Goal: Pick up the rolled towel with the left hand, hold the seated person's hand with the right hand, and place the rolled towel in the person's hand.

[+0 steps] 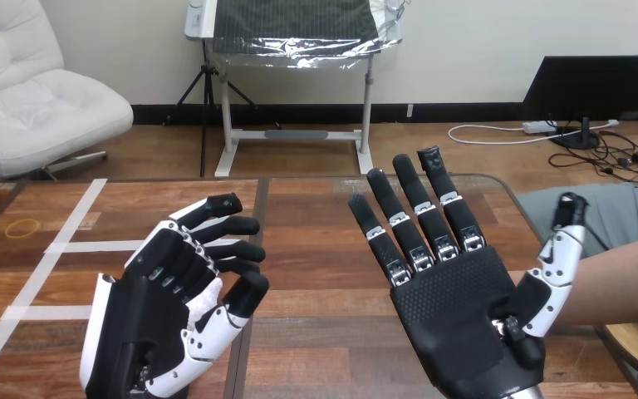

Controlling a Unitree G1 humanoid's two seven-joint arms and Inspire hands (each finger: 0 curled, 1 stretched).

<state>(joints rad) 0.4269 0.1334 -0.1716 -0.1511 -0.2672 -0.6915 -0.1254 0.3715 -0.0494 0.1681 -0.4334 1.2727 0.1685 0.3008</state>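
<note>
Presently we are recording the left hand (174, 307) hovering over the near left of the counter (316, 241), with its back toward us. Its fingers (237, 248) are bending loosely toward the thumb with a clear gap between, and they are closing on the rolled towel. We are judging this a grasp, not a shape made ready for grasping. The rolled towel is lying in this hand, so we are treating the pick-up as done.

The right hand (465, 307) is lying palm up at the near right. Its fingers (419, 220) are stretching straight and slightly spread, and its thumb is standing upright at the outer side. We are reading this as an offered cradle, turned up so that the person can rest a hand in it.

The person's forearm (623, 283) is reaching in from the view's right edge and passing just behind that thumb. We cannot tell whether the two are touching, and nothing is curling round the forearm. In our judgement the hold on the person is not yet made.
</note>
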